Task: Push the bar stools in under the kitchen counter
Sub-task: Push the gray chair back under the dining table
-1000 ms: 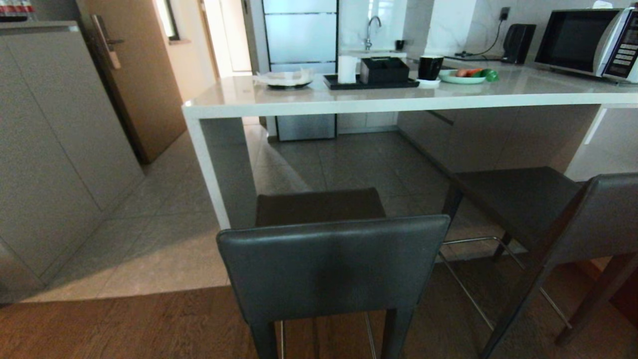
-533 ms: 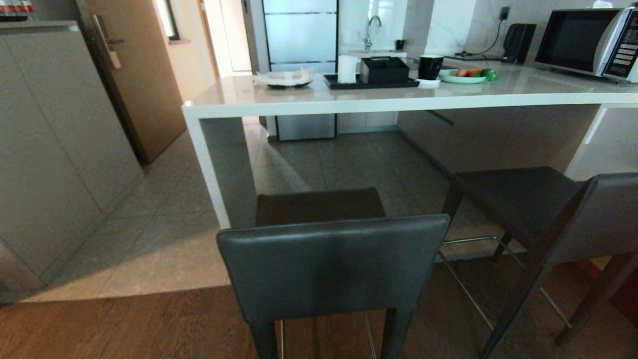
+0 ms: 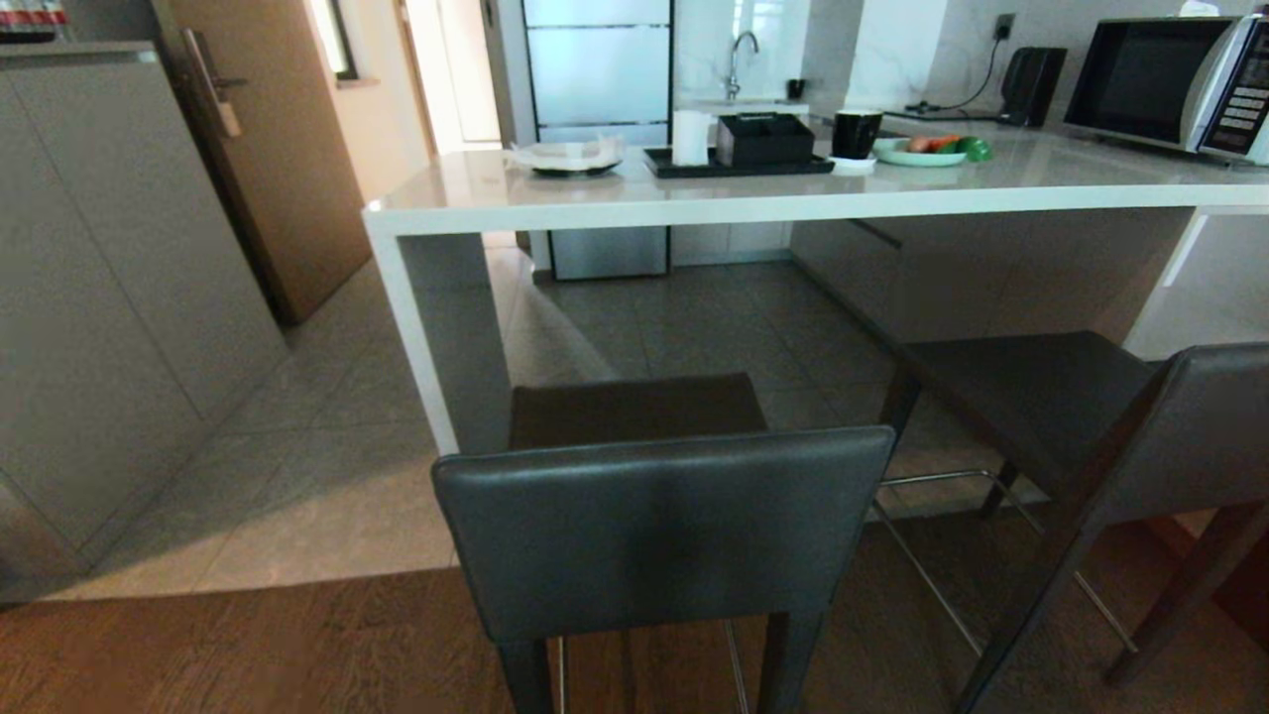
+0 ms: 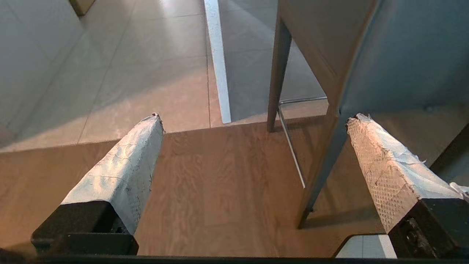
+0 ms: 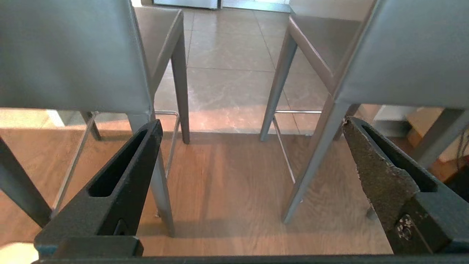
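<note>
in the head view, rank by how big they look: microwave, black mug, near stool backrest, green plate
1. near stool backrest, though nearness inflates it
2. microwave
3. green plate and black mug look alike; unsure.

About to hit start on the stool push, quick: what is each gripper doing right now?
Left gripper: open, holding nothing, beside a stool.
Right gripper: open, holding nothing, behind both stools.

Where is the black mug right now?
In the head view, the black mug stands on the kitchen counter, right of the black tray, beside the green plate.
</note>
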